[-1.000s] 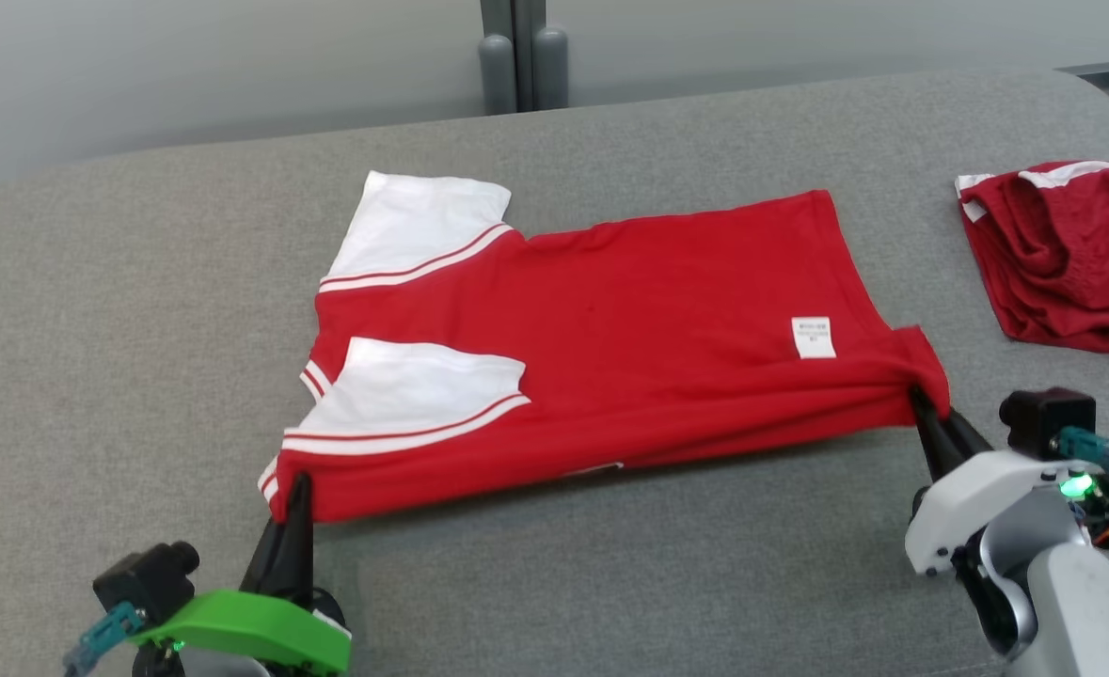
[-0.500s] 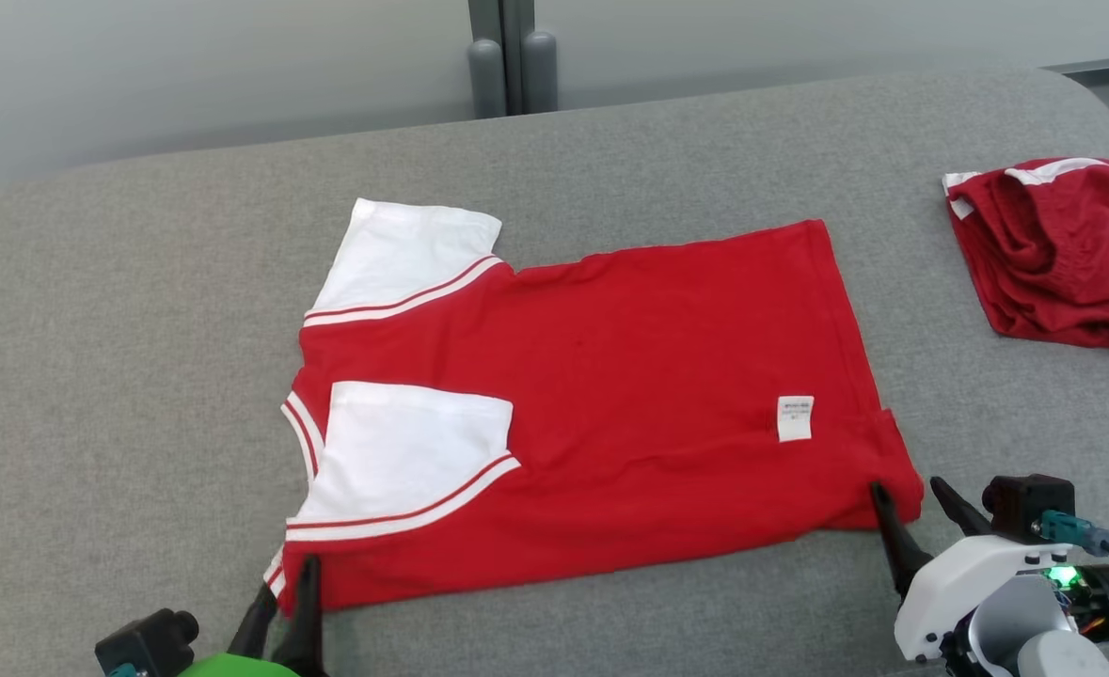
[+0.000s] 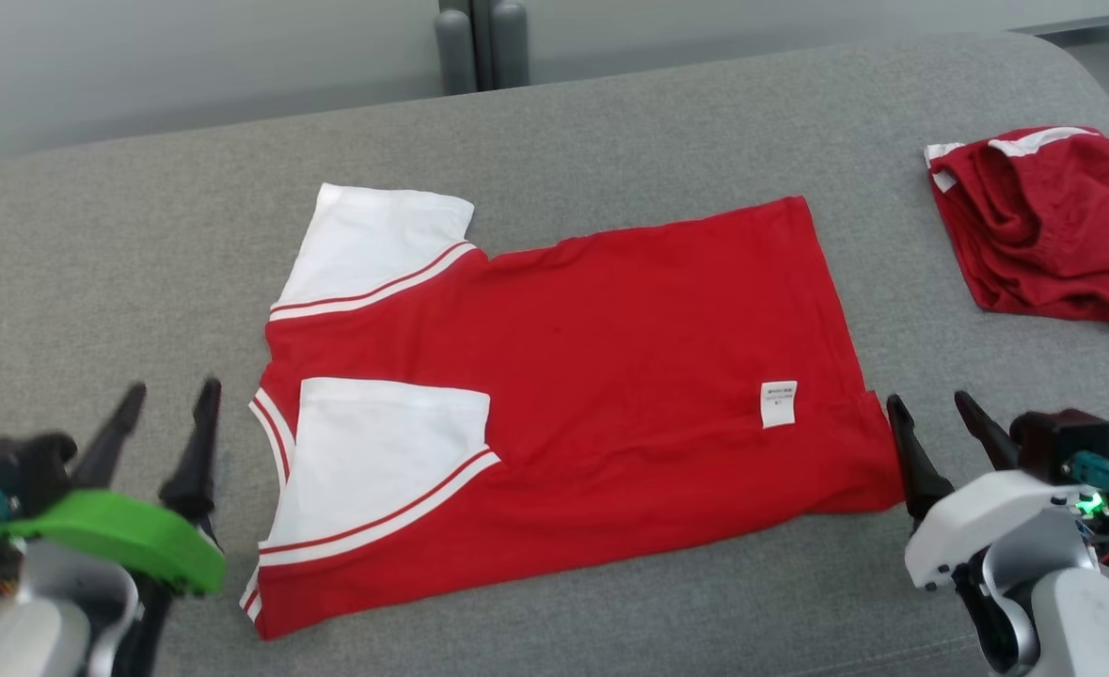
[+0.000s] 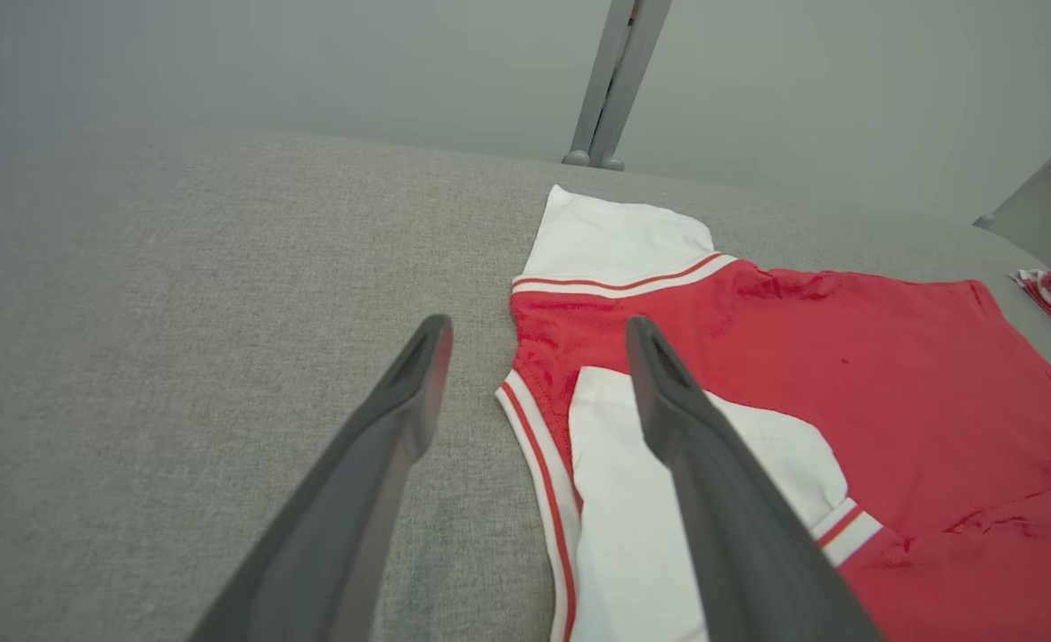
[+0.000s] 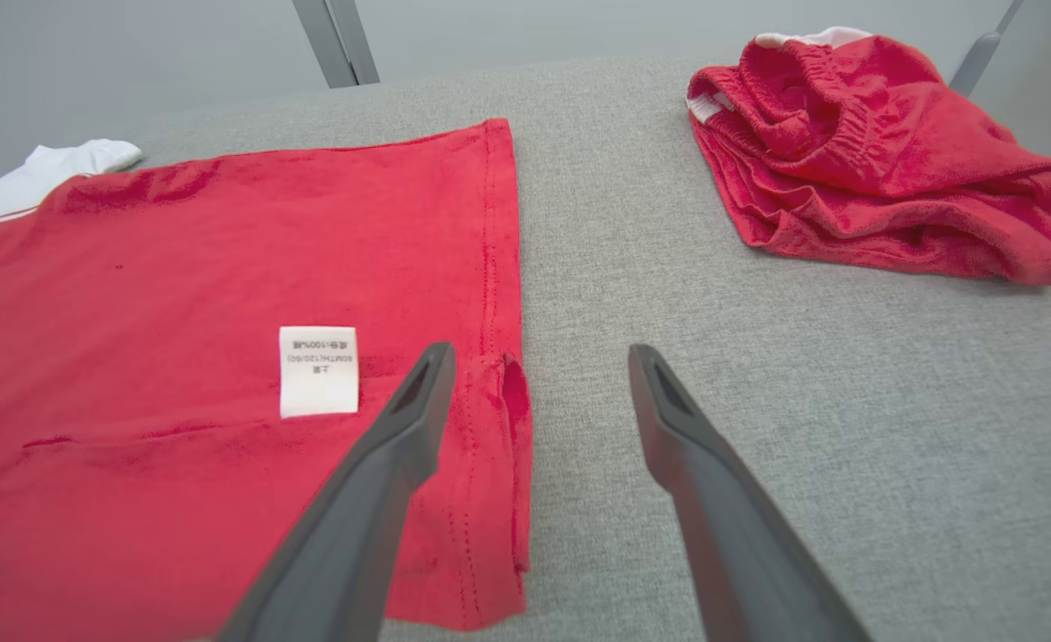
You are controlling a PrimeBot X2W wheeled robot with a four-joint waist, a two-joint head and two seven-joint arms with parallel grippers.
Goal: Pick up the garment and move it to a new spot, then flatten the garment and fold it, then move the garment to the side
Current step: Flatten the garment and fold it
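Two grippers are in the head view, both fully spread and holding nothing.

1. Left arm. The left gripper sits at the lower left with its green wrist cover below it. Its fingers point up the view and lean slightly right. It stands over bare padded surface, clear of the cloth and to the left of the collar. Its outline is slightly blurred.

2. Right arm. The right gripper sits at the lower right above its white wrist housing. Its fingers point up the view and lean slightly left. The left-hand finger is just beside the near corner of the hem. In the right wrist view that finger appears over the cloth just inside the hem edge. Contact cannot be determined.

3. Work item. The garment, red with white sleeves, lies flat at the centre of the padded surface, collar to the left and hem to the right. The near sleeve is folded onto the body. The far sleeve projects at the rear. A white care label lies near the hem. A crumpled red cloth lies well apart at the far right.

4. Change from the earlier frames. One second ago both pincers were clamped on the near edge, the left at the collar corner and the right at the hem corner, with that edge raised. Half a second ago the edge was down; the right pincer had parted and the left was partly open at the corner. Both have since released, and the left has drawn away to the side. The head camera has also shifted.
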